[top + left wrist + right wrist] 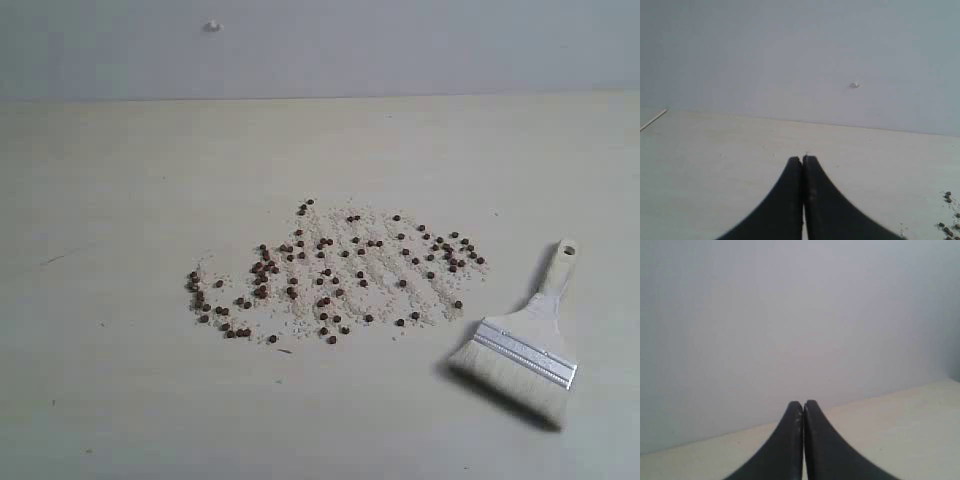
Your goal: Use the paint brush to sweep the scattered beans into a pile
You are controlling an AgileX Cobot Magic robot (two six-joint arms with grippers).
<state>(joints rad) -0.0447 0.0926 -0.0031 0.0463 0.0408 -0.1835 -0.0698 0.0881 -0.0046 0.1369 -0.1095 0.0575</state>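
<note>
Lying near the beans (330, 270), the paint brush (525, 345) looks light; its bristles (500, 378) are soft, so grab the stiff wooden handle (553, 283); the left gripper (803, 160) and right gripper (803, 404) are pinched together, holding nothing.

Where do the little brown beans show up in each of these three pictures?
Exterior view: beans scattered across the picture's middle, left of the paint brush.
Left wrist view: a few beans in that picture's lower right corner.
Right wrist view: none in it.
Shared landmark: white wall knob, in exterior and left wrist views only.
</note>
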